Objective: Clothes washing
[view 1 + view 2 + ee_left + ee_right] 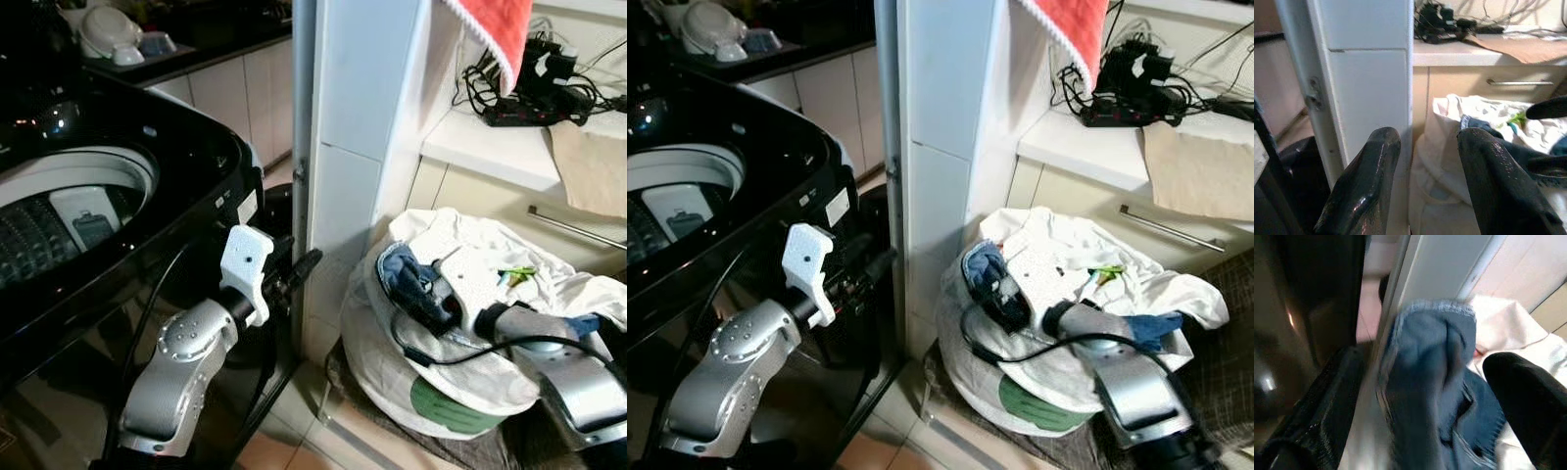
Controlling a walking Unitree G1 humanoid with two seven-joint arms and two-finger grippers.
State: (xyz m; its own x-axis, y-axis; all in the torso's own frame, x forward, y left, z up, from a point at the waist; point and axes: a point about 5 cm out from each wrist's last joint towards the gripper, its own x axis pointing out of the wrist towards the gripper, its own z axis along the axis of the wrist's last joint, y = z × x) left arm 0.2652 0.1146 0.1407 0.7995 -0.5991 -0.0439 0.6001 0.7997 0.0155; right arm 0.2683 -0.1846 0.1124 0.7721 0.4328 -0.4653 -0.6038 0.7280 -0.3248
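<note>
The right gripper (423, 299) sits at the open mouth of the white laundry bag (392, 372), which stands on a brown cloth-covered seat just beside the white pillar (343, 176) on the side away from the washing machine (127, 196). In the right wrist view its two black fingers (1327, 396) stand a moderate way apart with a blue denim garment (1435, 382) bunched between them; the cloth fills the gap, but whether the pads are actually pressing on it I cannot tell for certain, so I judge this as a grasp being made, not one secured. To do it well, the fingers should bite a thick fold of the denim, not its frayed hem, close fully, and lift straight up so the garment comes free of the white clothing (470, 255) heaped around it and does not drag the bag over against the pillar. The denim lies crumpled, with no clear long axis; its raised fold points up and toward the pillar. The left gripper (299, 266) hangs close to the front of the washing machine on the pillar side, aimed at the pillar, its fingers (1366, 186) parted and empty. The machine's drum (69, 225) is open and ready to receive the garment.
</note>
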